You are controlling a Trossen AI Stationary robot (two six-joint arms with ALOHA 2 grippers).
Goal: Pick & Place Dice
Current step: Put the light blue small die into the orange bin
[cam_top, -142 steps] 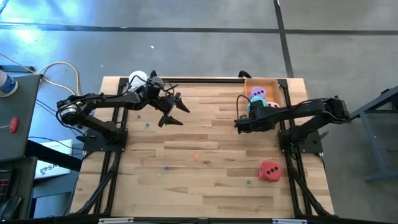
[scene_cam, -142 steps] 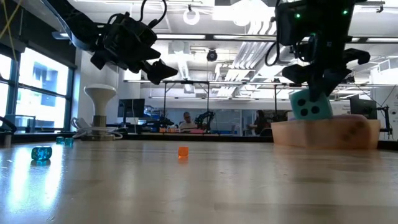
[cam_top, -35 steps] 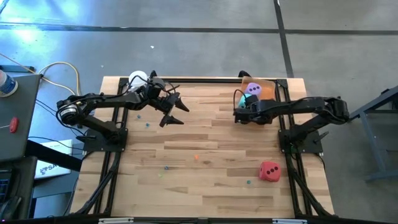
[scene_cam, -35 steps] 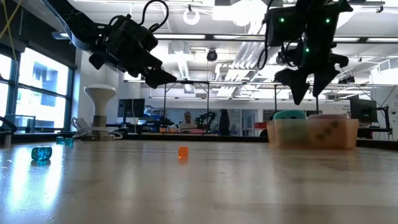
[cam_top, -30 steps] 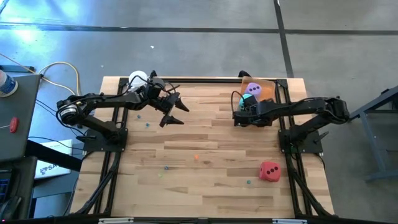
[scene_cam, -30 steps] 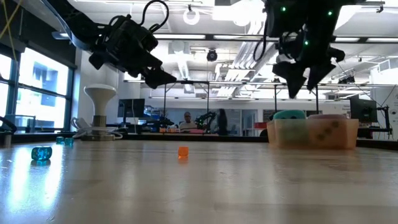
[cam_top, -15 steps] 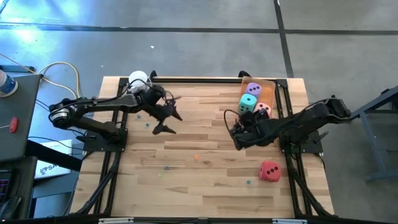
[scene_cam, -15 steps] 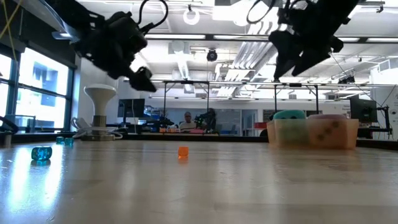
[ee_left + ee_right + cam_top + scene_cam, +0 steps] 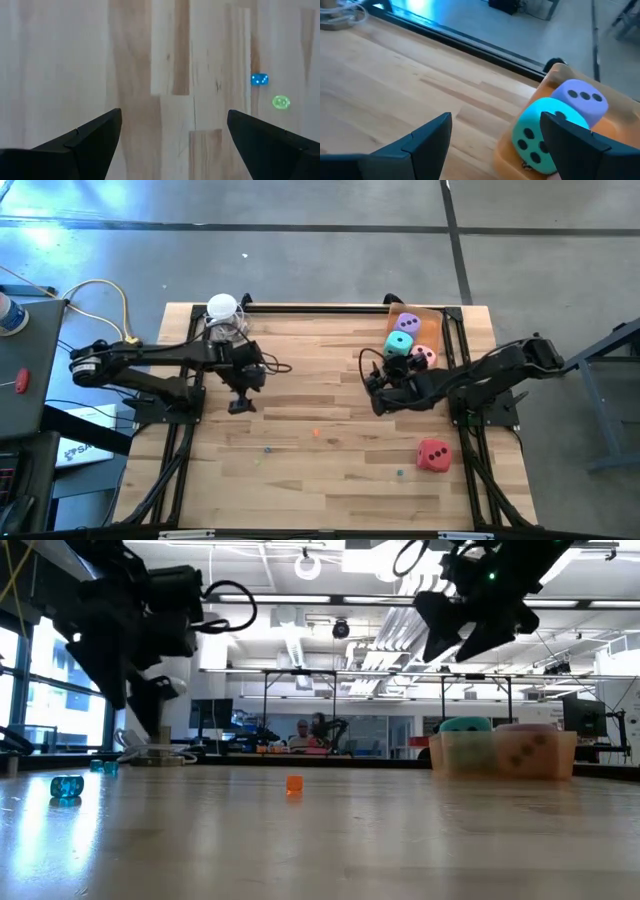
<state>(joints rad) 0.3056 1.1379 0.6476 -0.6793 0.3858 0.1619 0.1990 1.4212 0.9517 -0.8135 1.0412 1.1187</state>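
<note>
Red die (image 9: 432, 454) on table, well apart from right claw (image 9: 374, 388)

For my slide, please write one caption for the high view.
Three dice sit in the tray, the red die lies on the table; right gripper and left gripper both open.

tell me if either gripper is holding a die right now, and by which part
Nothing is held. The left gripper and the right gripper are both open and empty.
</note>
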